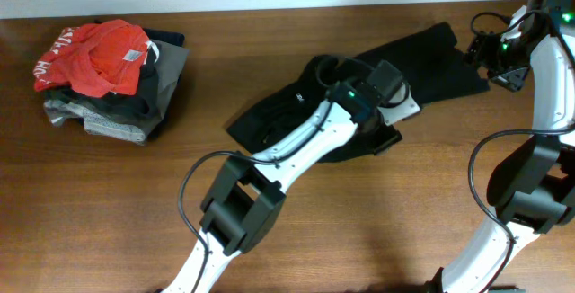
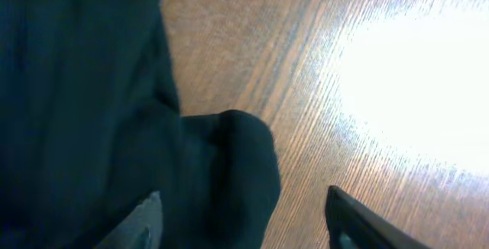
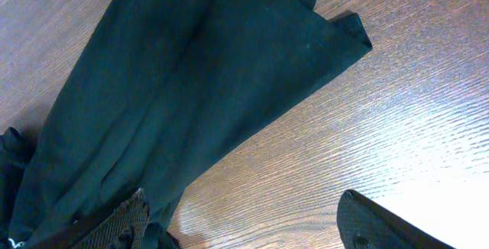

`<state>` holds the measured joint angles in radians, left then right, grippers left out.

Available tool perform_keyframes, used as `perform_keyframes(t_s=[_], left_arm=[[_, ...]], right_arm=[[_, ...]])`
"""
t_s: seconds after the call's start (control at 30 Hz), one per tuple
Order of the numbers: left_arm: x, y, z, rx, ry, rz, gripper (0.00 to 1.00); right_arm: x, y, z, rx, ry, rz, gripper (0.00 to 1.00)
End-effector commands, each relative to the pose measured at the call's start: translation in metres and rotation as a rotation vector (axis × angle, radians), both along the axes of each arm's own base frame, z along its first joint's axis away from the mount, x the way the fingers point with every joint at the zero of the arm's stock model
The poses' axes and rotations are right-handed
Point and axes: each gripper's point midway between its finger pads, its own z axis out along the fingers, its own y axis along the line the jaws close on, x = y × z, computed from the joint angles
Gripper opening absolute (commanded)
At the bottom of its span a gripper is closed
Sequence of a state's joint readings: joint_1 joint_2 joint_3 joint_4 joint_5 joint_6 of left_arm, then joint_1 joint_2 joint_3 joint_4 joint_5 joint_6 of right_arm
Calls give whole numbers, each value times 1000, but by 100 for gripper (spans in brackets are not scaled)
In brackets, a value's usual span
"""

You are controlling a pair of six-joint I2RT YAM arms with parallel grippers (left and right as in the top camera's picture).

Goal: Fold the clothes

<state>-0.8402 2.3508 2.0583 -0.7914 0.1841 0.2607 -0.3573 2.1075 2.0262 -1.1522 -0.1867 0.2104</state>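
Brown wood-grain table (image 1: 377,226); black shirt (image 1: 431,59) rumpled, garment pile (image 1: 112,82) well apart.

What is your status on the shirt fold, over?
Left gripper open, astride a bunched edge of the black shirt. Right gripper open over the shirt's other end. Shirt crumpled, not yet folded. Garment pile sits apart.

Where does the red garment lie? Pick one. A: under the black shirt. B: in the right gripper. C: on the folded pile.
C: the red garment sits on top of the grey and dark folded pile, well apart from the black shirt.
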Motion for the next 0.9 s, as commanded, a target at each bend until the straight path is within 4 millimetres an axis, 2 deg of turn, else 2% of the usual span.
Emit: perform_keyframes(t_s=[0.0,0.17,0.3,0.4,0.5,0.63,0.73,0.87], left_arm=[[-2,-5,-30,68,-22,15,63],[-5,-8,-47,101,-32,10,62],[-1,-10,-53,99,-43,15,62],[3,-10,-67,117,-56,25,60],[6,-6,-76,143,-63,35,49],[8,-5,-77,151,-77,41,24],[7,-4,-77,154,-76,42,1],[17,6,-69,200,-122,77,1]], right_arm=[[3,3,3,13,-15,1,83],[3,3,3,13,-16,1,83],[3,3,3,12,-17,1,83],[3,3,3,12,-18,1,83],[3,3,3,12,-17,1,83],[4,3,3,11,-20,1,83],[5,3,4,10,-24,1,83],[5,3,4,9,-23,2,83]])
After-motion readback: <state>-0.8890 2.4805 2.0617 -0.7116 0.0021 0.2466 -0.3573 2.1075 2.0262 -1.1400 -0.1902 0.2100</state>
